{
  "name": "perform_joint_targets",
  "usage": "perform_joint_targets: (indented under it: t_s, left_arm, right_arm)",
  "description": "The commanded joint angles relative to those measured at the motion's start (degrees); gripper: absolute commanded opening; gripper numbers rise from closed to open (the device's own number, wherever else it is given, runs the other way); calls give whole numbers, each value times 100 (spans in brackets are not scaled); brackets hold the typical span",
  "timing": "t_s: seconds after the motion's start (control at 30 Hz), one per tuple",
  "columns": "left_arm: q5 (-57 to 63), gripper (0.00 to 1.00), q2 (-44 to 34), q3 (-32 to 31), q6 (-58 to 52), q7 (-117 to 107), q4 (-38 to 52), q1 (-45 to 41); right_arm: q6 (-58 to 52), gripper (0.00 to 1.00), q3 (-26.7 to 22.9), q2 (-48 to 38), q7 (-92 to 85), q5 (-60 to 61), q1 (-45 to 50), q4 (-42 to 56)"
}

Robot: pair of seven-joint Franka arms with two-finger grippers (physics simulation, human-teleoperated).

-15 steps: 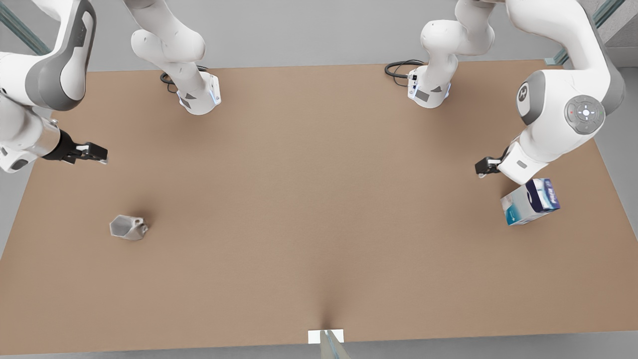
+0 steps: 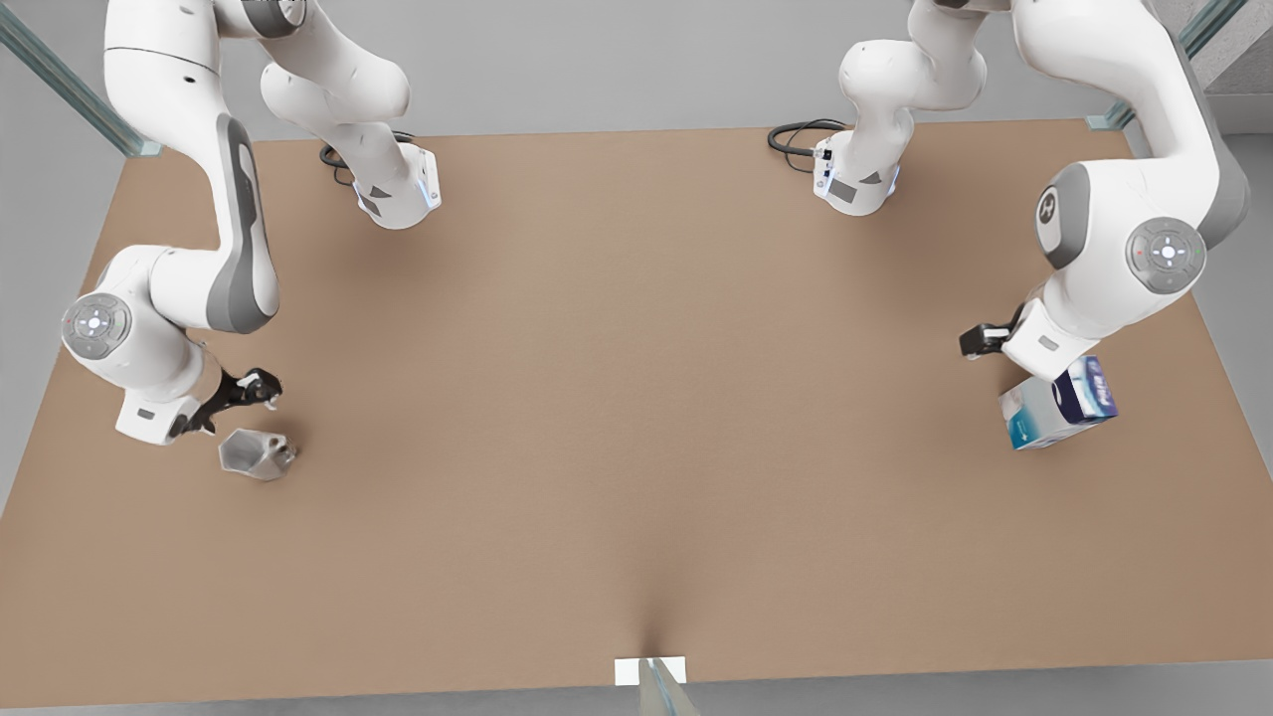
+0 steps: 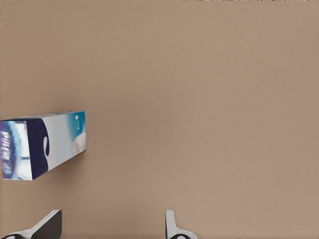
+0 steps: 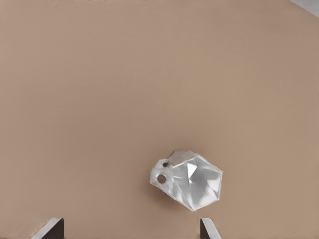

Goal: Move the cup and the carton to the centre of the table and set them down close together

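Right pincer (image 2: 261,383) gapes wide above the cup (image 2: 255,453), left pincer (image 2: 980,340) wide beside the carton (image 2: 1056,406)

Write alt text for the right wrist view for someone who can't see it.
A pale faceted cup rests on a plain brown table, just ahead of the right gripper, whose open fingers frame bare tabletop beside it.

cup (image 2: 256,453): faceted, pale grey, front view's left | carton (image 2: 1056,404): white-blue, right | table (image 2: 636,398): brown
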Motion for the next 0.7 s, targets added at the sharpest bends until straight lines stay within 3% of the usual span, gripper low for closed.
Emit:
perform_joint_targets:
  t_s: [0.0,0.07,0.13,0.27,0.43,0.5,0.67]
  left_arm:
    - [10,100,1,1,13,0,0,-7]
    - [1,100,36,1,84,0,-9,2]
    - [-8,100,45,1,101,0,-17,2]
    - [-8,100,71,1,110,0,-53,10]
    - [-43,100,107,1,110,-9,-70,10]
    - [-43,100,107,9,101,-9,-70,10]
    - [-43,100,124,53,154,0,-70,10]
  right_arm:
    - [20,100,0,53,-175,147,-97,13]
    - [442,100,-18,378,-1283,649,-316,101]
    - [161,100,-18,774,-1371,860,-449,418]
    - [-59,100,0,1363,-1810,755,-378,1015]
    - [-701,100,61,1477,-1601,377,-281,1208]
    - [-666,100,53,1820,-1863,342,-273,1762]
    - [-463,100,26,1952,-1784,342,-299,1411]
